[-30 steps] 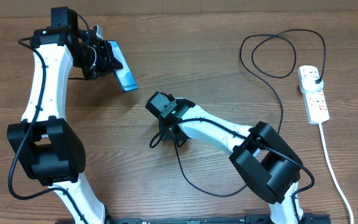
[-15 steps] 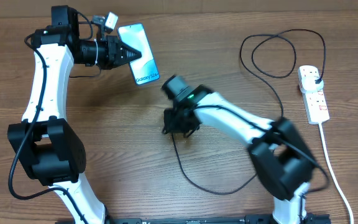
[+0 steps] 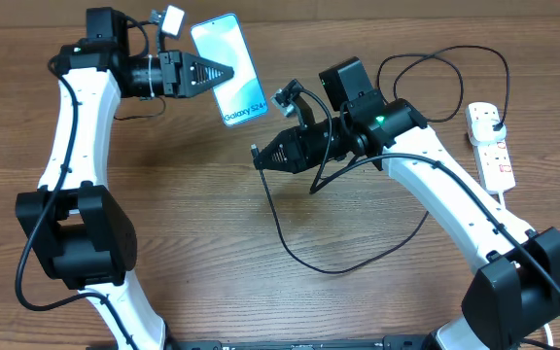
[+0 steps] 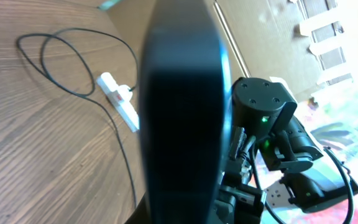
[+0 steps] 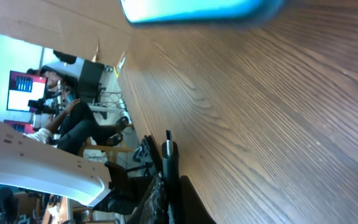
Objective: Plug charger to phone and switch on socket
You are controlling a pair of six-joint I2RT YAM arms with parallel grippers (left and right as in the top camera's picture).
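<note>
The left gripper [image 3: 224, 74], in the upper left of the overhead frame, is clamped on one long edge of the phone [image 3: 241, 89]. The phone is held above the table [image 3: 192, 253], upper centre of the frame, screen lit and facing up, with the "Galaxy S24" edge pointing toward the lower right. In the left wrist view the phone [image 4: 182, 112] is seen edge-on as a dark vertical bar filling mid-frame, with the socket [image 4: 120, 99] on the table behind it. The right gripper [image 3: 263, 157], at frame centre, is closed on the connector end of the charger [image 3: 338, 272]. The connector tip points up the frame, toward the phone's lower edge, near it but apart. In the right wrist view the tip [image 5: 168, 146] protrudes from between the closed fingers, and the phone [image 5: 197, 9] appears as a blurred blue band at the top edge. From the gripper the cable drops in a loop across lower centre, then rises to a second loop at upper right. The plug [image 3: 495, 122] sits in the socket [image 3: 494, 160] at the far right edge; switch position cannot be determined
</note>
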